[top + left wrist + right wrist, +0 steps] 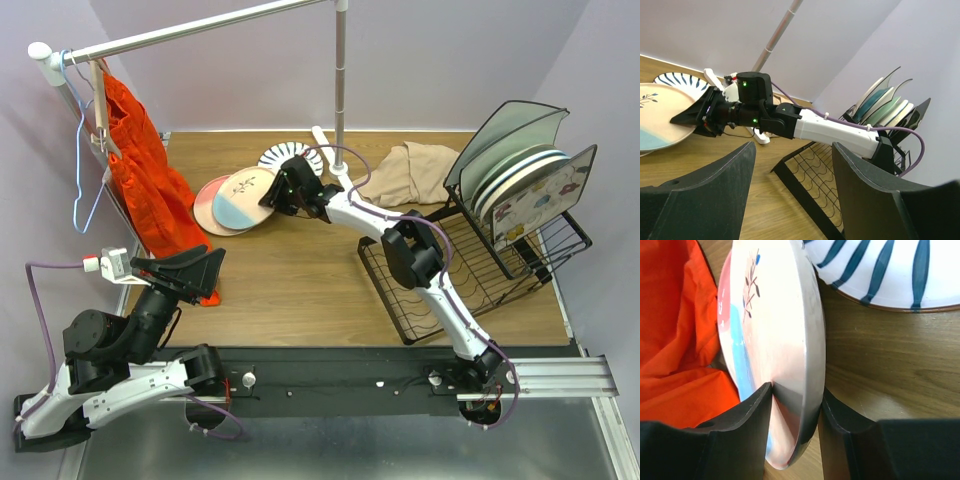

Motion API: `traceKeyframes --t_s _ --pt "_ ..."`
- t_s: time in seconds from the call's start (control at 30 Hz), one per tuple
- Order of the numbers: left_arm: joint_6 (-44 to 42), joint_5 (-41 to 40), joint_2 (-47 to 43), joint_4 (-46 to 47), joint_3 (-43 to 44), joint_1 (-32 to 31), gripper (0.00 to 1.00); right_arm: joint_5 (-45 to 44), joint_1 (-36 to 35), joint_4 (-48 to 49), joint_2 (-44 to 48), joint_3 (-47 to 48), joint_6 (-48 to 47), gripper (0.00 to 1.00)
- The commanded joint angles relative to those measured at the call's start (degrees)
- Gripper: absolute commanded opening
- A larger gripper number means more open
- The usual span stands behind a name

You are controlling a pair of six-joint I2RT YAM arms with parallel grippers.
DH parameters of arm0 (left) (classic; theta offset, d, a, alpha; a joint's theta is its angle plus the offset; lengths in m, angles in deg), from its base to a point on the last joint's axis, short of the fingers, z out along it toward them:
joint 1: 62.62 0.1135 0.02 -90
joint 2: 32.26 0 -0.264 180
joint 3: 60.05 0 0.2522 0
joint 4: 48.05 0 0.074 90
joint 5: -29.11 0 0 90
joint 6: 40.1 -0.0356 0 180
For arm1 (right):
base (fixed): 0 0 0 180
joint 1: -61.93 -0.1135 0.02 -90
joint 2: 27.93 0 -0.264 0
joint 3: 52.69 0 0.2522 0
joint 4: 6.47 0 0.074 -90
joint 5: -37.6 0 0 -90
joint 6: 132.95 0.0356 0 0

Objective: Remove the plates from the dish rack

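1. The right gripper (796,400) is pinched on the rim of the pink-and-blue plate (765,315), with one finger on each face.
2. That plate sits low at the far left of the wooden table (300,285), overlapping a plain pink plate (203,208). The striped plate (280,156) lies just behind.
3. The left gripper (792,152) hangs spread wide and empty, well apart from any plate.
4. By my reckoning three plates are out, this one not yet let go. Several upright plates (520,185) still stand in the dish rack (440,295) on the right, so most of the job remains.
5. A beige cloth (410,170) lies beside the rack. An orange garment (150,180) hangs from the white rail (200,30), and the walls are lilac.
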Motion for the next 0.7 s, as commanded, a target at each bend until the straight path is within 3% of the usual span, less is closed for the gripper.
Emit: traceKeyframes --t_s 0.0,0.33,0.67 --pt "0.55 -1.64 0.32 -0.74 0.33 0.16 0.71 0.49 -0.07 -1.67 -0.87 0.35 -1.97 0.52" --pt "0.64 -1.65 0.41 -0.74 0.33 0.16 0.71 -1.53 -0.07 -1.67 1.68 -2.20 -3.03 0.58" --pt "0.55 -1.73 0.41 -0.74 0.24 0.16 0.71 -4.17 -0.07 -1.75 3.70 -4.66 -3.29 0.58"
